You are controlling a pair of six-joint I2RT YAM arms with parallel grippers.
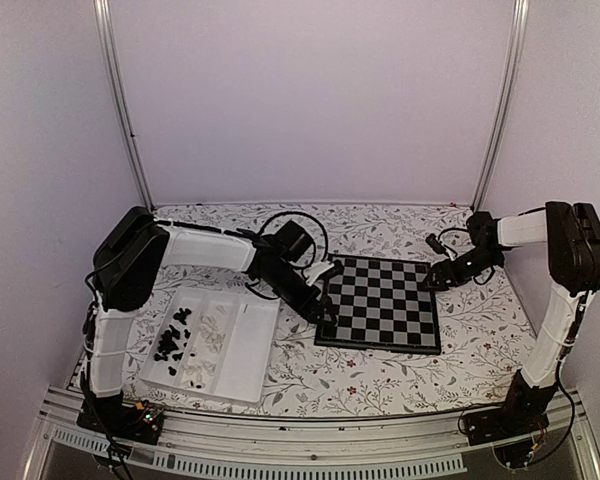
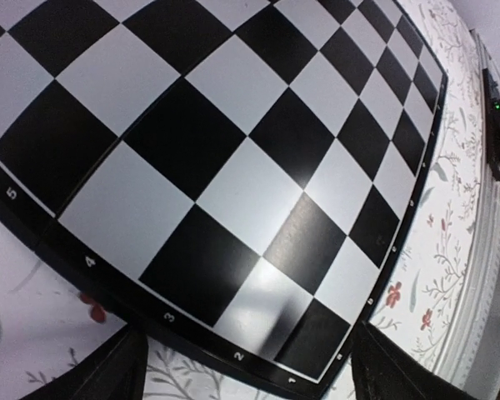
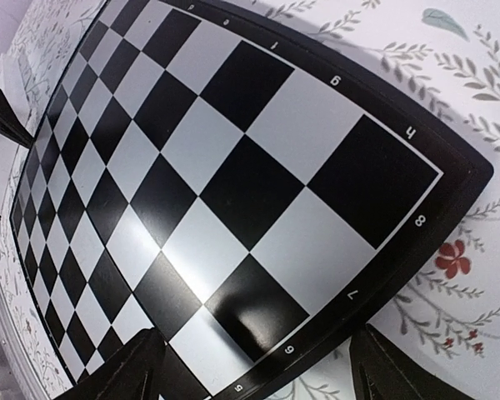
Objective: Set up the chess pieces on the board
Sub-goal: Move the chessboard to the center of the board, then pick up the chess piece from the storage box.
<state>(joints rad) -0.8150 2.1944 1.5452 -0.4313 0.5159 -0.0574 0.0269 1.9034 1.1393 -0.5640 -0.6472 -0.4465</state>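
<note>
Left of board [image 1: 380, 303] — tray [image 1: 252, 338] holding chess pieces [image 1: 174, 341].

We log the left arm [image 1: 205, 247] with shoulder raised, forearm stretched rightward and wrist pitched down. The left gripper [image 1: 326, 293] has its jaws spread wide, fingers [image 2: 108, 375] far apart. The right arm [image 1: 570, 250] stands tall, elbow high, forearm reaching leftward. The right gripper [image 1: 437, 281] is likewise spread wide, fingers [image 3: 129, 371] parted.
</note>
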